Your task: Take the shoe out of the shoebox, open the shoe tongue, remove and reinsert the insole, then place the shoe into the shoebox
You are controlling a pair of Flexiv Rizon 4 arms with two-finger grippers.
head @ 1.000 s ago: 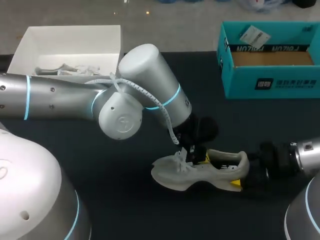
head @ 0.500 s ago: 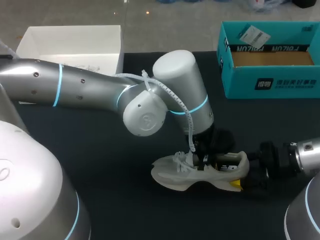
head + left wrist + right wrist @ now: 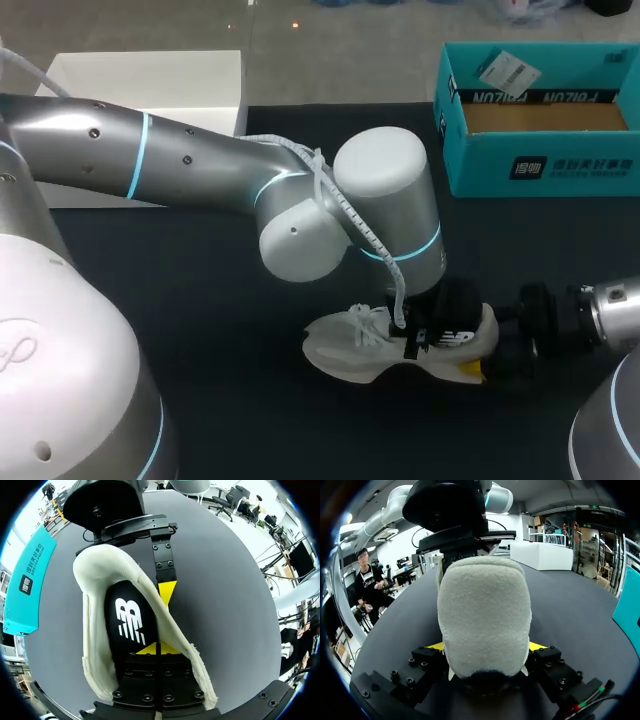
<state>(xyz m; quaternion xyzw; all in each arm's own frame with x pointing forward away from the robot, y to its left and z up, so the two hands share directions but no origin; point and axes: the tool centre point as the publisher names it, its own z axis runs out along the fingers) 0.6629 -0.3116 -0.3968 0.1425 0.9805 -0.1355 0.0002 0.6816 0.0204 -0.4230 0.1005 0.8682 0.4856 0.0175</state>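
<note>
On the dark tabletop (image 3: pixel 180 300), the right claw (image 3: pixel 486 646) clamps the shoe (image 3: pixel 345 352) by its heel; the left claw (image 3: pixel 156 650), fingers together, reaches inside onto the black insole (image 3: pixel 125 625).

Off-white shoe (image 3: pixel 350 350), black insole (image 3: pixel 131 625), teal shoebox (image 3: pixel 540 150), black table (image 3: pixel 200 300).

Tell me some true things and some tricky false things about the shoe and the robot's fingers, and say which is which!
The shoe sits inside the teal shoebox. False: it lies on the table, away from the box.
The right arm's fingers squeeze the shoe's heel from both sides. True.
The left arm's fingers are down inside the shoe. True.
The insole lies out on the table. False: it is in the shoe.
</note>
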